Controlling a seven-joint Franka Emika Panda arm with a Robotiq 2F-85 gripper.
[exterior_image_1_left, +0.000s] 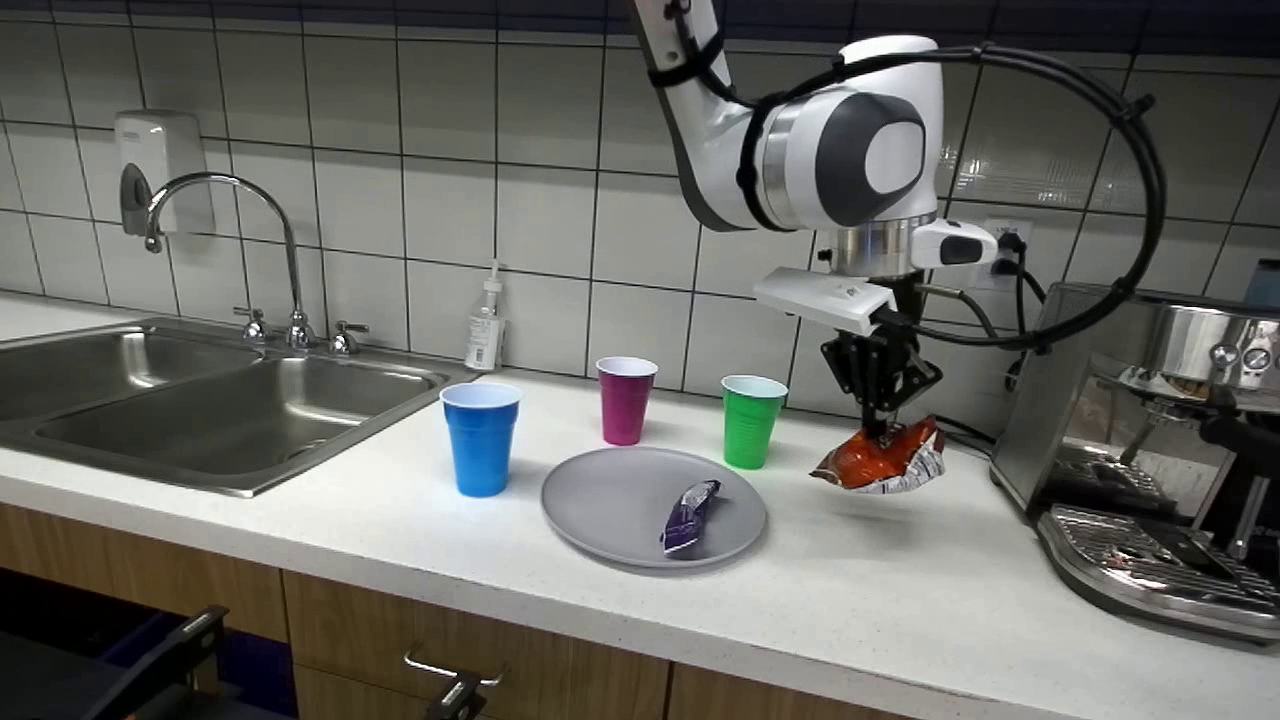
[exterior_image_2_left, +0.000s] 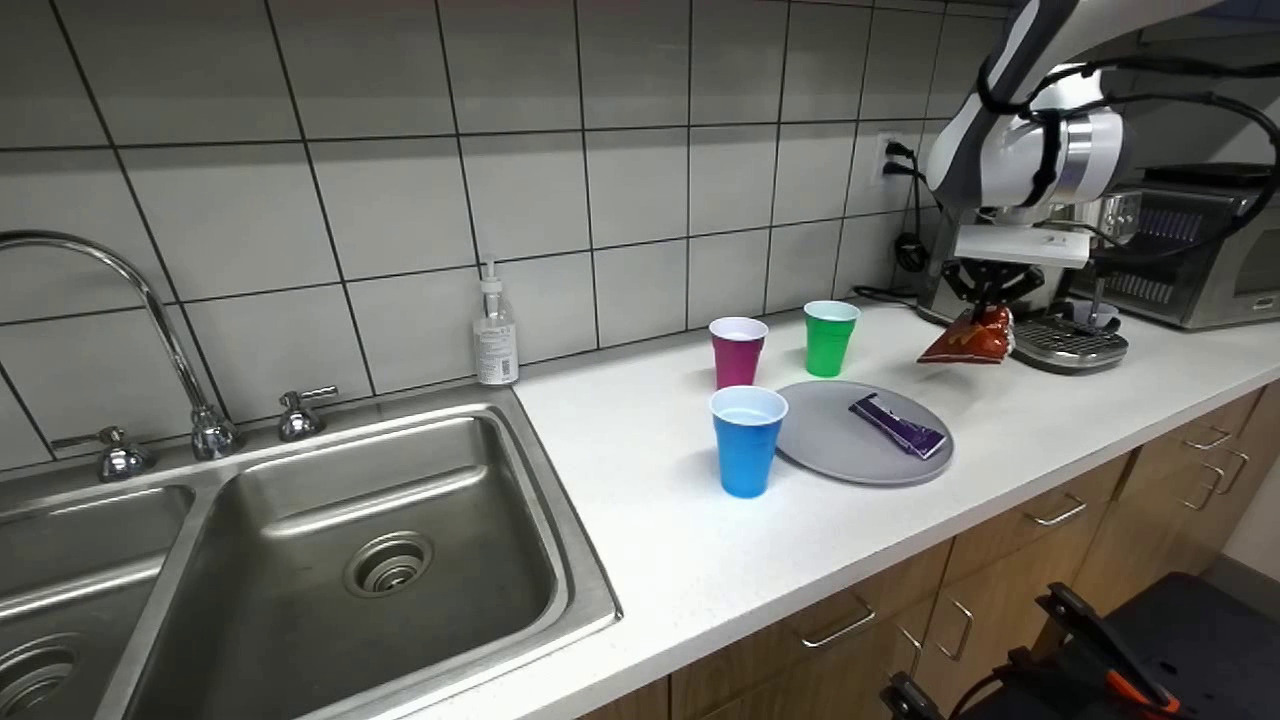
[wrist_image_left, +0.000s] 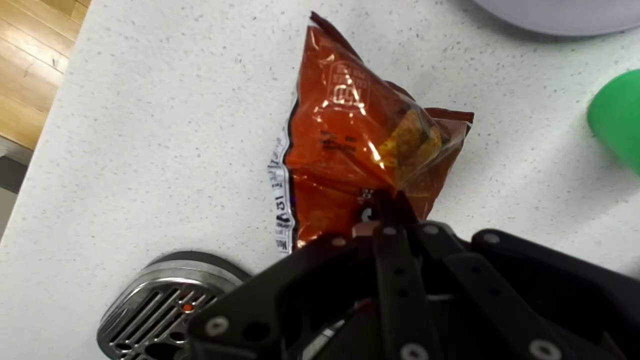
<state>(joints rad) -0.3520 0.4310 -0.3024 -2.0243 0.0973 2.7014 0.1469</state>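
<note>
One red snack bag (wrist_image_left: 345, 145) is held above the counter (exterior_image_1_left: 850, 575) by the closed gripper (exterior_image_1_left: 875, 430), its pinched part being hidden. In the wrist view, one plate (wrist_image_left: 565, 15) and one green cup (wrist_image_left: 622, 122) are cut off. One blue cup (exterior_image_1_left: 480, 445), one magenta cup (exterior_image_1_left: 626, 405) and one purple packet (exterior_image_2_left: 897, 426) are also counted.

In an exterior view, a gray plate (exterior_image_1_left: 600, 500) is being carried by a white bench (exterior_image_1_left: 850, 600); around it, a blue cup (exterior_image_1_left: 481, 440) is being supported at ten o'clock, a magenta cup (exterior_image_1_left: 627, 405) at twelve, a green cup (exterior_image_1_left: 752, 425) at two, an espresso machine (exterior_image_1_left: 1100, 420) at three.
</note>
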